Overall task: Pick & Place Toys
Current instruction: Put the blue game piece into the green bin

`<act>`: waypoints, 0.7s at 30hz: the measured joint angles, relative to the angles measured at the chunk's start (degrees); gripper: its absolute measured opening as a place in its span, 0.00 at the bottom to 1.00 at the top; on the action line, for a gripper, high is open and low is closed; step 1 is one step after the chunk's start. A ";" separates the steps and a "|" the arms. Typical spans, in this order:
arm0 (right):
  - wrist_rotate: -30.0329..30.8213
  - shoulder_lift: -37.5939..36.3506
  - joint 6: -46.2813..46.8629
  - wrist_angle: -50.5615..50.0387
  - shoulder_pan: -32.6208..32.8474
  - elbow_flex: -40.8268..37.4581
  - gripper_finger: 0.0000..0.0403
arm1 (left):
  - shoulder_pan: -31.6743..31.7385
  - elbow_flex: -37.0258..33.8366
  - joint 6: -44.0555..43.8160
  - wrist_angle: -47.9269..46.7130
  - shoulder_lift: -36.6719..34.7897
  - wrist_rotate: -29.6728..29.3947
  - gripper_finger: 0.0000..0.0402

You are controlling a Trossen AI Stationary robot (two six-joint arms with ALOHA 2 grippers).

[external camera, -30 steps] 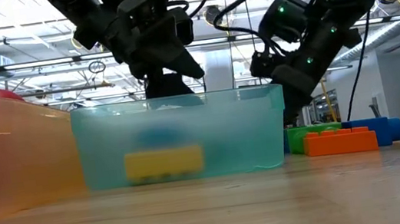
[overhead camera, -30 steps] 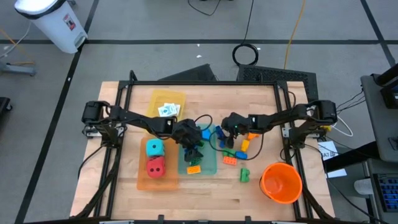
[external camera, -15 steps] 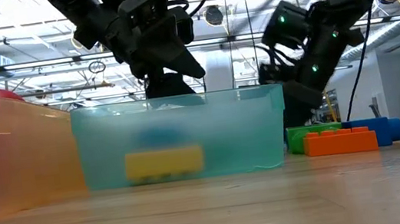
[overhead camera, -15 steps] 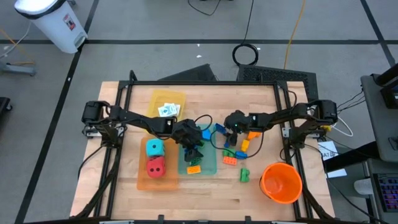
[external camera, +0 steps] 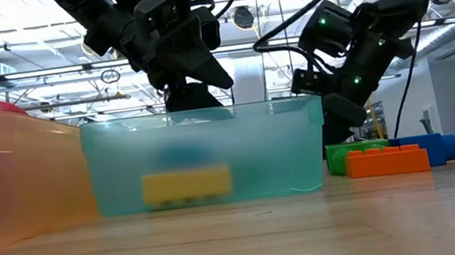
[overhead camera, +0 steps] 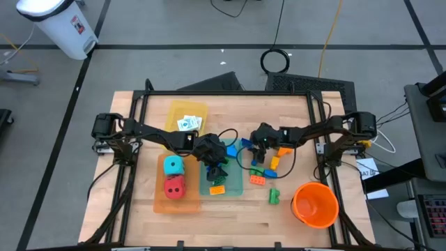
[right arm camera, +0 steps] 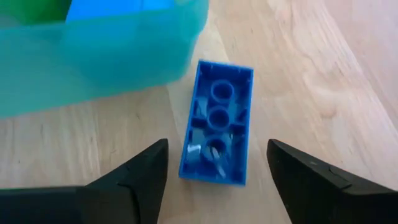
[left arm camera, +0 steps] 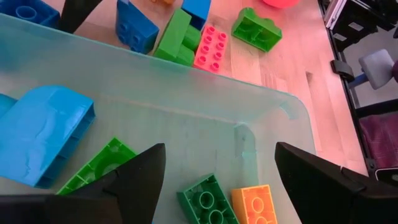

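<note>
Since a second ago the right gripper [overhead camera: 255, 148] has slid a little toward the bench's back edge and lowered over a blue brick [right arm camera: 217, 122]; the left arm has not shifted.

Right gripper: fingers spread apart, one on each side of the blue brick, not touching it. The brick lies hollow side up on bare wood, just beside the teal tray [overhead camera: 221, 176] wall.

Left gripper [left arm camera: 214, 180]: hangs above the teal tray, fingers wide, nothing between them. Below it lie a light blue brick [left arm camera: 43, 134], two green bricks [left arm camera: 208, 199] and an orange brick [left arm camera: 255, 204].

Outside the tray, toward the bench's right edge: loose bricks in blue, green and orange [overhead camera: 258, 178]; one green brick [overhead camera: 274, 197] near the orange bucket [overhead camera: 315, 203], which stands at the front right corner.

Orange tray [overhead camera: 175, 188], left of the teal one, holds a teal die [overhead camera: 173, 165] and a red die [overhead camera: 174, 186]. Yellow tray [overhead camera: 191, 111], toward the back edge, holds white cards [overhead camera: 187, 123].

Hard to make out: in the low view the tray's frosted wall blurs its contents to a yellow block [external camera: 187, 186] and a blue smudge. The left arm covers part of the tray from above. The wrist view tints one brick pink.

Surface: pale wooden bench [overhead camera: 230, 216] in a black frame. Room: grey floor, white bin [overhead camera: 59, 24], coiled cable [overhead camera: 277, 61].
</note>
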 joint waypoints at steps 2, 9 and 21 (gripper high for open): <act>-1.62 0.94 -0.61 1.71 -0.33 -0.23 0.59 | -0.01 0.00 -0.02 0.03 0.02 0.00 0.77; -5.76 2.44 -4.30 2.10 -0.48 -0.26 0.49 | -0.01 0.00 -0.02 0.01 0.00 0.00 0.77; -2.58 -5.11 -7.73 -4.44 -0.39 -0.35 0.22 | -0.34 0.00 -0.39 1.85 0.00 -0.11 0.77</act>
